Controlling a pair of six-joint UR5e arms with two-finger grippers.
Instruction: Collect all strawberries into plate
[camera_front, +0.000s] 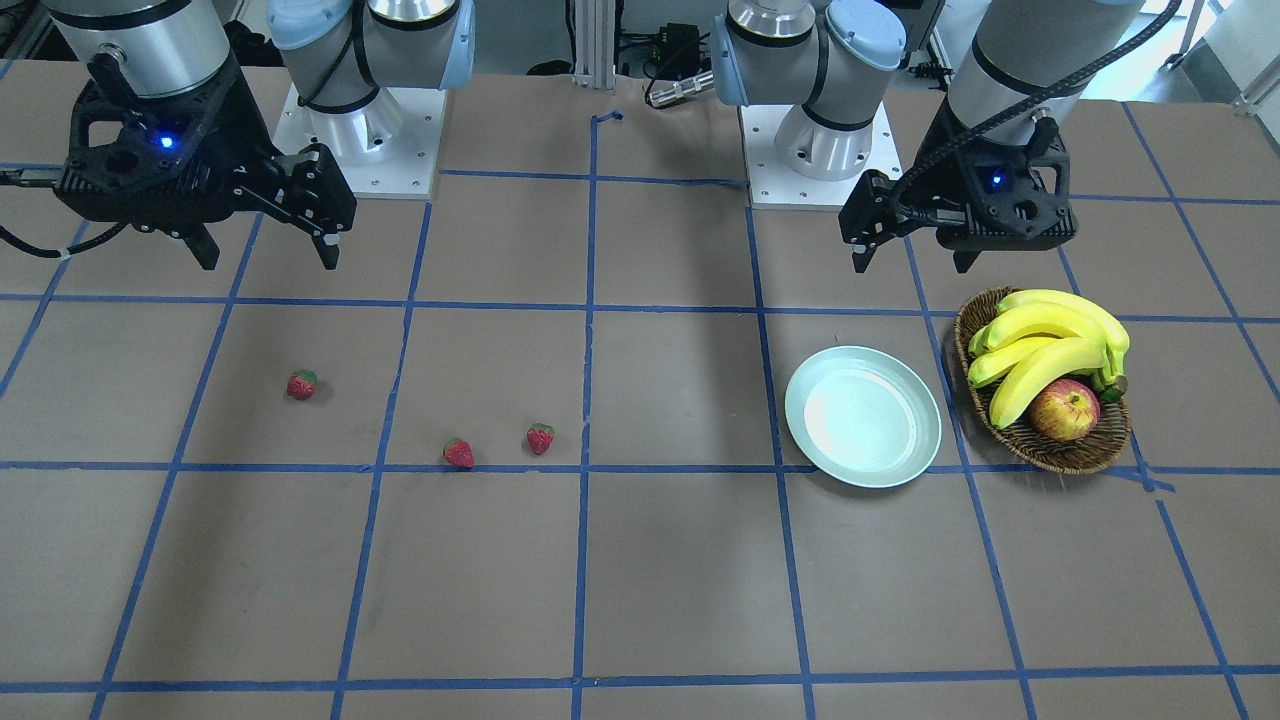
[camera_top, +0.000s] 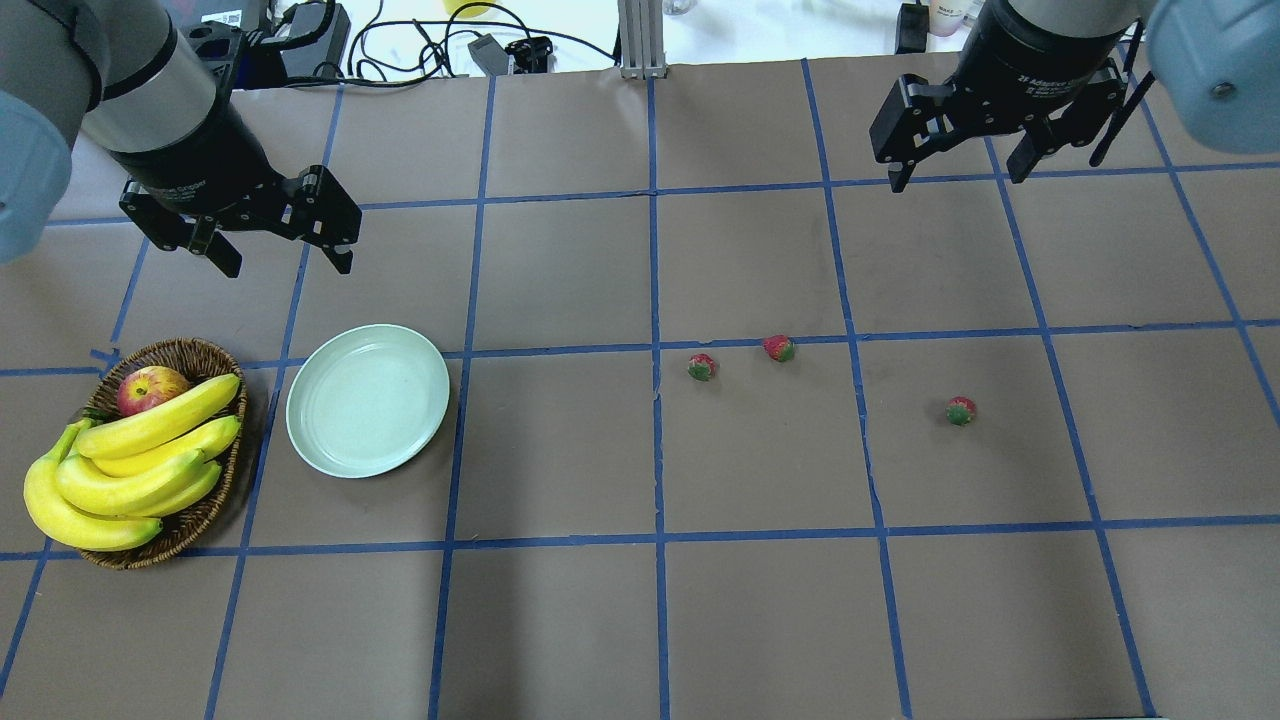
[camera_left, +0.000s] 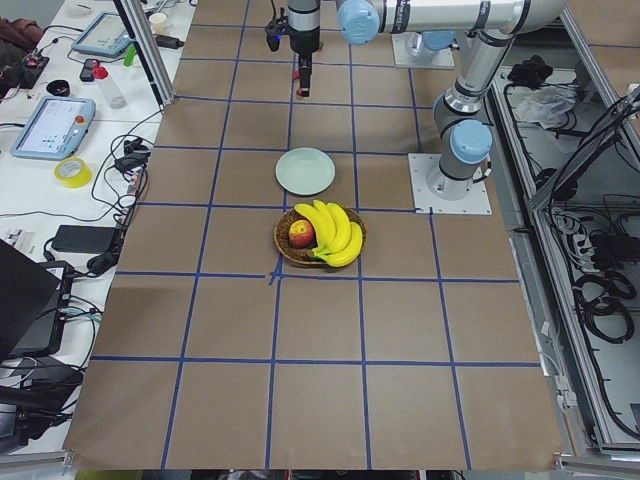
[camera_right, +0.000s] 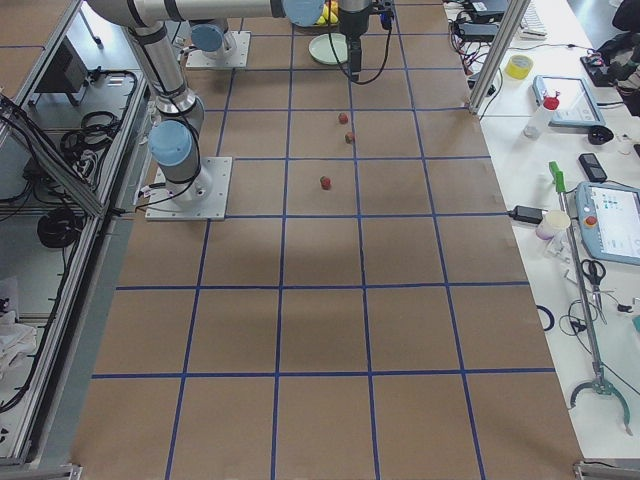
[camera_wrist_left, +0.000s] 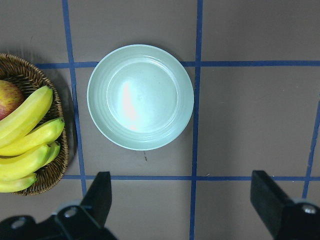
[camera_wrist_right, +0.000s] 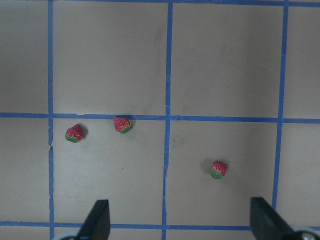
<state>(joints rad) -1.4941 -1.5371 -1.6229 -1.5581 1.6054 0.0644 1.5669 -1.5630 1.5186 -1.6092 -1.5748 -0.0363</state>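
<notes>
The three strawberries (camera_top: 779, 348) look small and light, likely slick and quick to roll, so I'd pinch each one gently across its red body below the green cap. Two lie near each other on the table (camera_top: 560, 620) by the centre line and the third well apart, all on the side of the right gripper (camera_top: 958, 180), whose jaws stand wide and hold nothing. The left gripper (camera_top: 288, 265) hangs just as wide and bare near the plate (camera_top: 368, 400), which has nothing in it, while the wicker basket (camera_top: 190, 350) just beside it holds bananas (camera_top: 130, 465) and an apple (camera_top: 150, 388)

Brown table (camera_top: 770, 620), blue tape grid (camera_top: 658, 450)
</notes>
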